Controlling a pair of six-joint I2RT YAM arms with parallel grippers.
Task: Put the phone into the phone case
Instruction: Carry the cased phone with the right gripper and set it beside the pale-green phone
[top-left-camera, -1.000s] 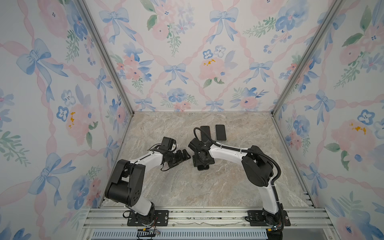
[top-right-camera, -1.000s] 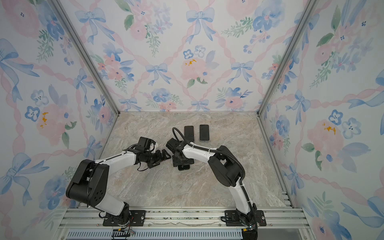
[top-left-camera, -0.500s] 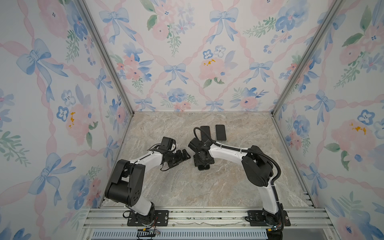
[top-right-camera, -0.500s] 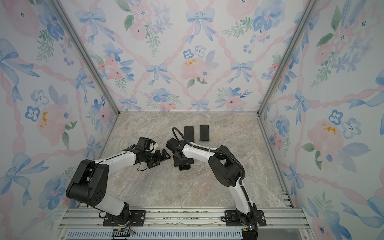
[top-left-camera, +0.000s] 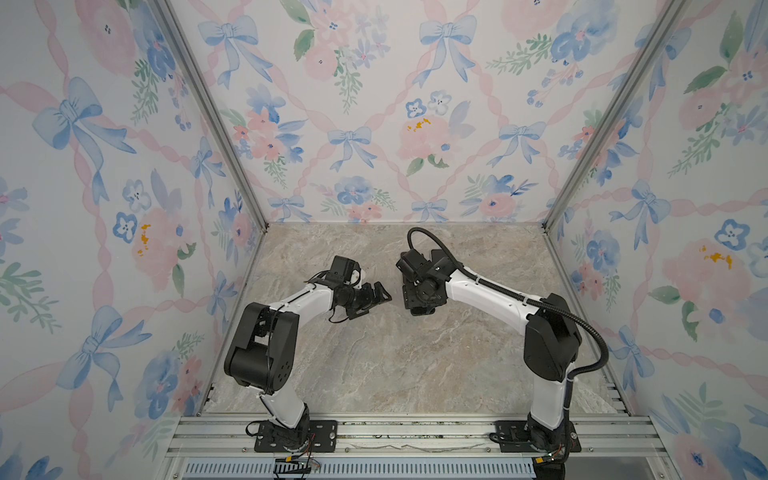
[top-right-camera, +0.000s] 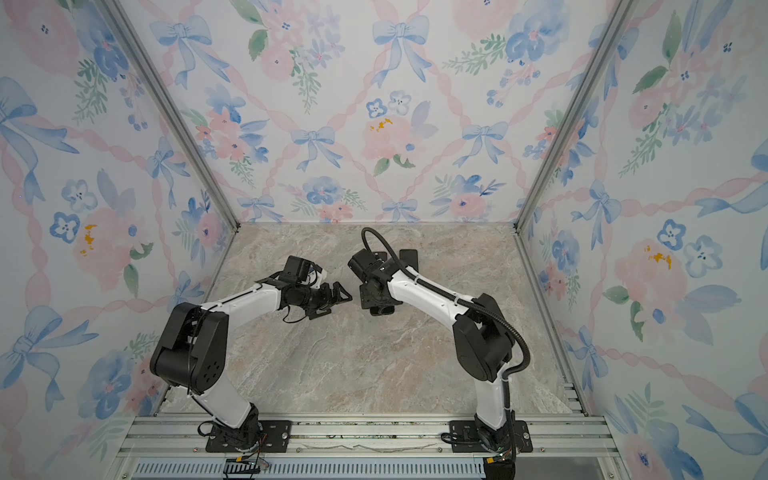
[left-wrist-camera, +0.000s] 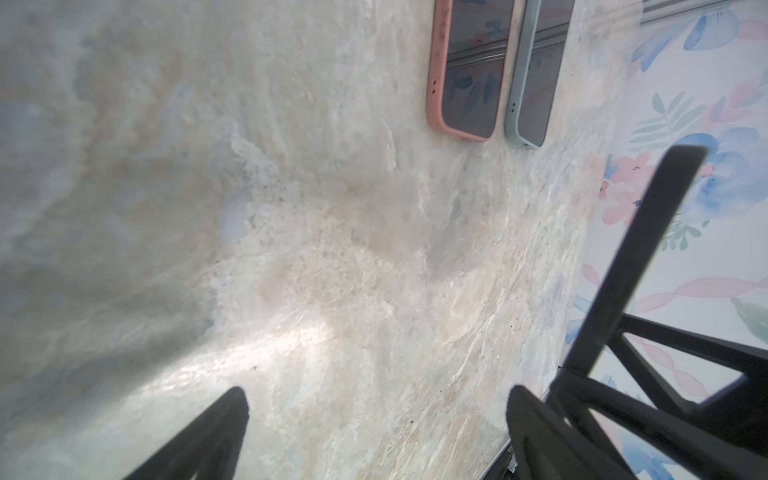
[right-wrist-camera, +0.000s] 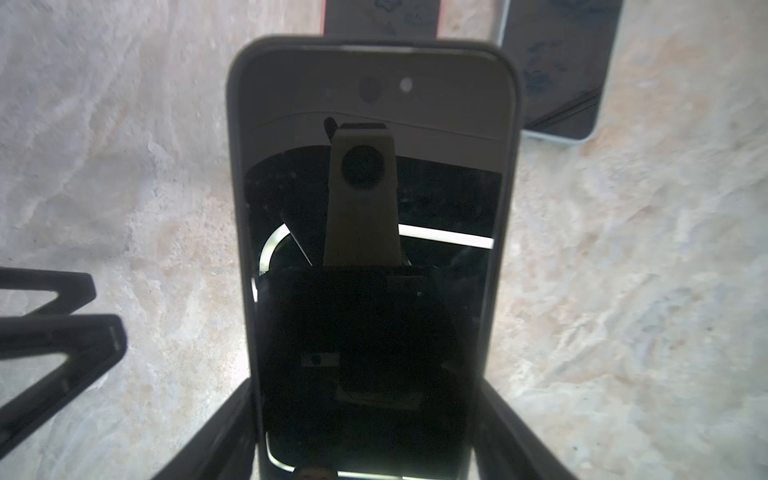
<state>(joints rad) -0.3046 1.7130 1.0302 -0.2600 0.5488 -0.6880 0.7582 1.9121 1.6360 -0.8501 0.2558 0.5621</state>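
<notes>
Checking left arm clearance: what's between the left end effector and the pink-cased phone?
Nothing but bare marble tabletop between the left end effector and the pink-cased phone. The left wrist view shows the whole stretch.

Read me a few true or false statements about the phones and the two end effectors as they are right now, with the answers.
1. The left end effector is open and empty. True.
2. A pink-cased phone and a pale-cased phone lie side by side on the table. True.
3. The pink-cased phone sits between the right end effector's fingers. False: a dark-cased phone sits there.
4. The left end effector touches the pink-cased phone. False: it is well apart from it.
</notes>
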